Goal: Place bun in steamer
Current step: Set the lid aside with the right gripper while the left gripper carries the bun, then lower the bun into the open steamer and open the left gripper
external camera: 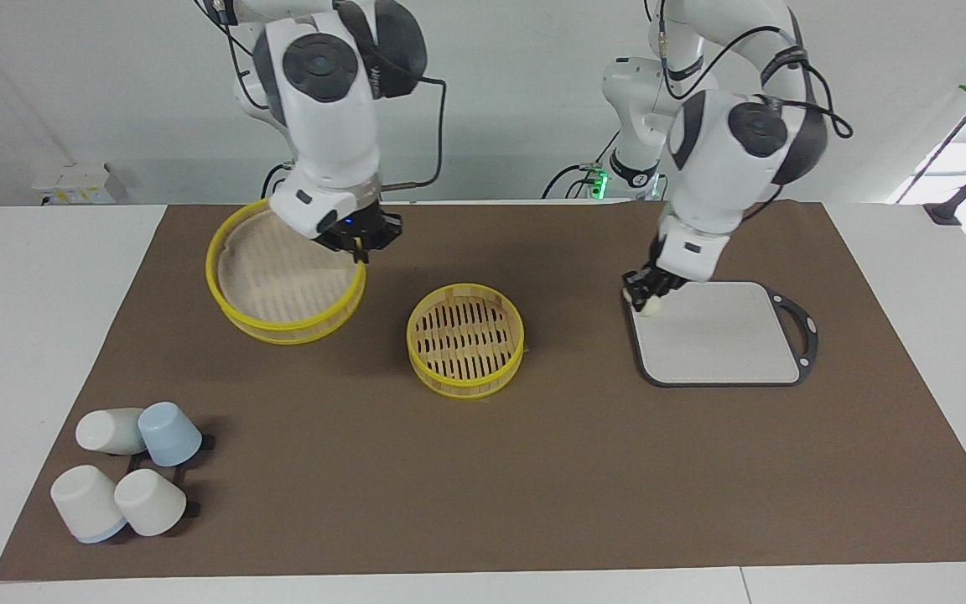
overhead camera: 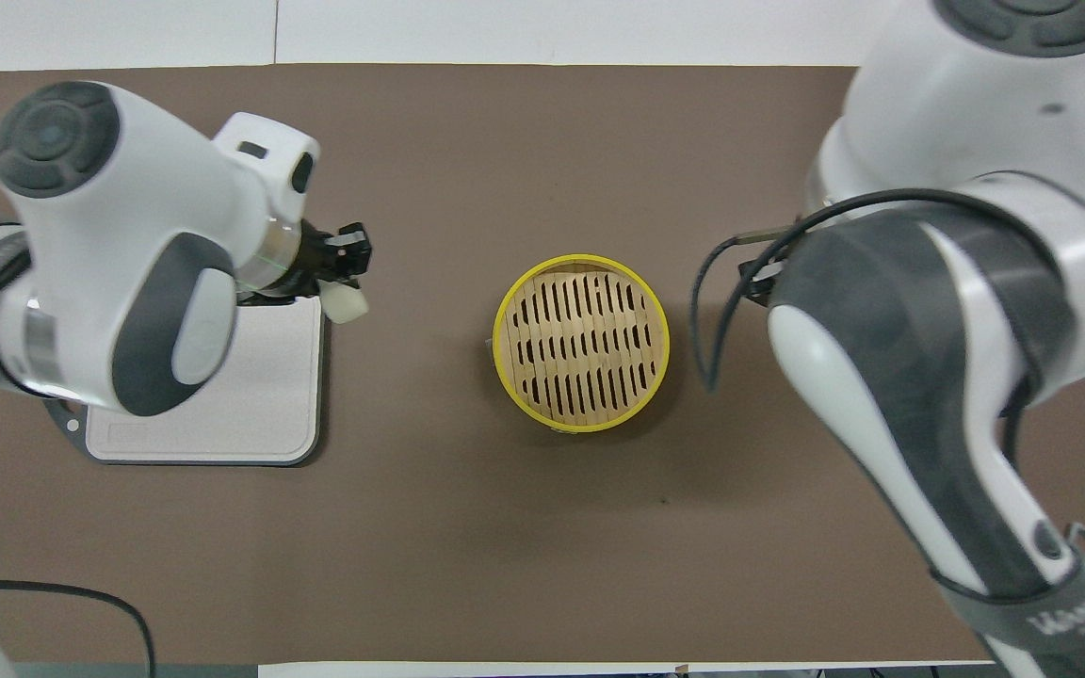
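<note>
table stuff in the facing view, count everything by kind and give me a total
steamer tiers: 2, lower tier on the mat, upper tier held up by the right gripper
bun: 1, in the left gripper over the board's edge
board: 1
cups: 4
total: 8

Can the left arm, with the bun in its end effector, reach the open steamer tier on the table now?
Probably yes. The left end effector holds the bun over the grey board's edge. The lower steamer tier sits uncovered, since the right end effector holds the upper tier aside, and only bare mat lies between.
</note>
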Tool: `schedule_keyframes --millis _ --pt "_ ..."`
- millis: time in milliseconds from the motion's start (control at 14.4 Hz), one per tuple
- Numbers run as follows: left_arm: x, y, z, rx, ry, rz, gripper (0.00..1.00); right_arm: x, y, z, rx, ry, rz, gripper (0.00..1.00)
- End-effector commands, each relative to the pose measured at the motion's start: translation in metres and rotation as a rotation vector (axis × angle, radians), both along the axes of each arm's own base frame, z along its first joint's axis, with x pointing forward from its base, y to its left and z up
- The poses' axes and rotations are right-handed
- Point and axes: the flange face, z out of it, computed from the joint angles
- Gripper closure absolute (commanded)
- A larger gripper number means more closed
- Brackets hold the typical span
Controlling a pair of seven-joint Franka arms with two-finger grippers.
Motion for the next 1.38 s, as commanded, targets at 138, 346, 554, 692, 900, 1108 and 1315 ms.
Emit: schedule_keyframes --millis 138,346,554,692,900,1108,1315 --pt "-0.072 -0.144 -0.077 -0.066 -0.077 -0.023 0.73 -0.009 -0.123 0.007 0.003 0.064 0.112 1.0" --pt "-0.093 -0.177 -0.144 -0.034 -0.068 -0.055 0.73 -0.015 -0.137 -0.006 -0.013 0.073 0.129 1.0" --pt "-0.094 -0.185 -0.164 -0.034 -0.082 -0.054 0.73 -0.02 -0.133 -0.015 -0.016 0.068 0.139 1.0" --pt "-0.094 -0.185 -0.165 -0.031 -0.078 -0.055 0.7 -0.021 -0.131 -0.014 -0.015 0.065 0.142 1.0" --pt "-0.095 -0.183 -0.161 -0.015 -0.054 -0.053 0.0 -0.021 -0.128 -0.013 -0.015 0.06 0.147 1.0" --pt "-0.092 -0.163 -0.113 -0.027 -0.037 -0.031 0.0 -0.02 -0.119 -0.01 -0.013 0.051 0.151 1.0" --pt "-0.08 -0.103 -0.045 -0.026 0.006 0.028 0.0 -0.012 -0.059 -0.007 0.019 -0.065 0.164 1.0"
